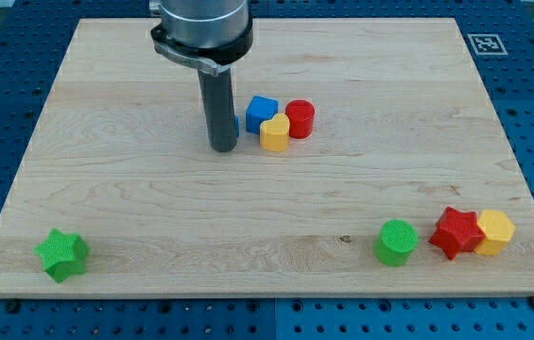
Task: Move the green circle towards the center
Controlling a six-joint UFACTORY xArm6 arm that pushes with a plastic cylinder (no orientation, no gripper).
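The green circle (397,242) is a short green cylinder near the view's bottom right of the wooden board (134,189). My tip (224,148) is the lower end of a dark rod coming down from the arm at the view's top centre. It rests on the board far up and to the left of the green circle, not touching it. Just right of the rod sits a cluster: a blue block (261,111), a yellow heart (274,133) and a red cylinder (300,119). A sliver of blue shows behind the rod.
A red star (456,232) and a yellow hexagon block (494,231) lie just right of the green circle. A green star (62,254) sits at the view's bottom left. A marker tag (485,43) lies off the board's top right corner.
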